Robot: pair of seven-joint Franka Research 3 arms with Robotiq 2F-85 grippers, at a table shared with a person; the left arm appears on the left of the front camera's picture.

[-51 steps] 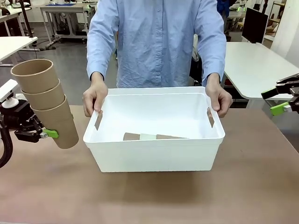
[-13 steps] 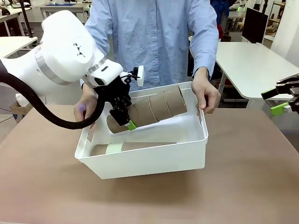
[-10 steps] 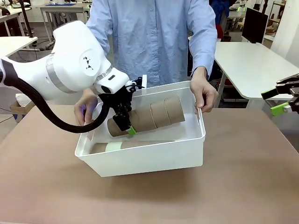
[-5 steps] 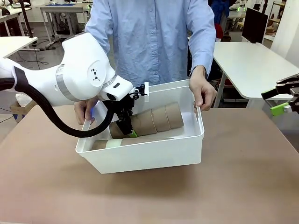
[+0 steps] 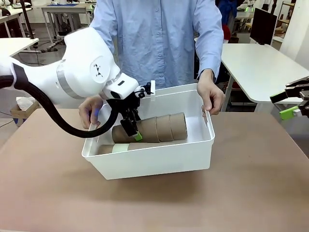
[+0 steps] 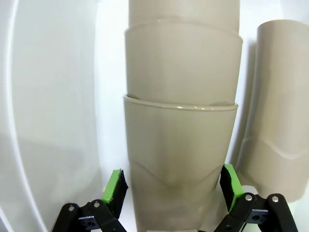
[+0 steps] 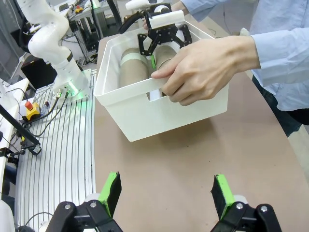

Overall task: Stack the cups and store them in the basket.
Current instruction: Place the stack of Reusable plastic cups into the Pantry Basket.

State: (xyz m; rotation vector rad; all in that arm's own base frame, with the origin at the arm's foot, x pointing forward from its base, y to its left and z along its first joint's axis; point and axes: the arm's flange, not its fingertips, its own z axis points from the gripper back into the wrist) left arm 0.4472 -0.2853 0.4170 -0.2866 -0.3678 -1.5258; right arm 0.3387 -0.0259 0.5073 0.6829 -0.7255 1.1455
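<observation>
Our left pincer (image 5: 131, 129) is open around a stack of tan cups (image 5: 153, 128) lying low inside the basket (image 5: 159, 157), beside another stack (image 5: 126, 148). We should lift the pincer away from it. Our right pincer (image 7: 164, 193) hangs open, well apart.

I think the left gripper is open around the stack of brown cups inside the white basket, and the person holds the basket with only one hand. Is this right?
Not quite. The left gripper is indeed open around the stack of brown cups inside the white basket, but the person holds the basket with both hands, one on each short side, as the front view shows.
</observation>
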